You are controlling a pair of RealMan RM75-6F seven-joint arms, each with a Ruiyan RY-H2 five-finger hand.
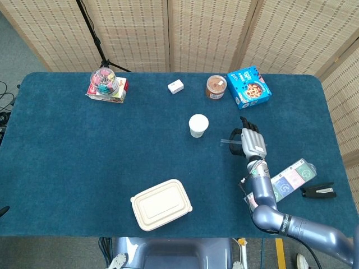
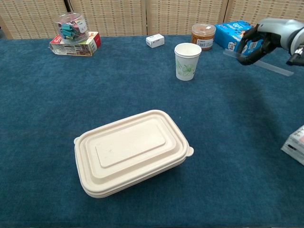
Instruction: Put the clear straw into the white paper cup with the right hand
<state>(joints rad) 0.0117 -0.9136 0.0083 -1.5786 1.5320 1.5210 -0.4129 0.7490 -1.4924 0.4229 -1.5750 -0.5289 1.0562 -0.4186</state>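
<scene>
I hold the clear straw in my right hand, raised above the table beside the white paper cup.

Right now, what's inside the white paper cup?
Nothing shows inside the white paper cup; its bottom is hidden by the rim. The clear straw is not in it: the right hand holds it in the air.
</scene>
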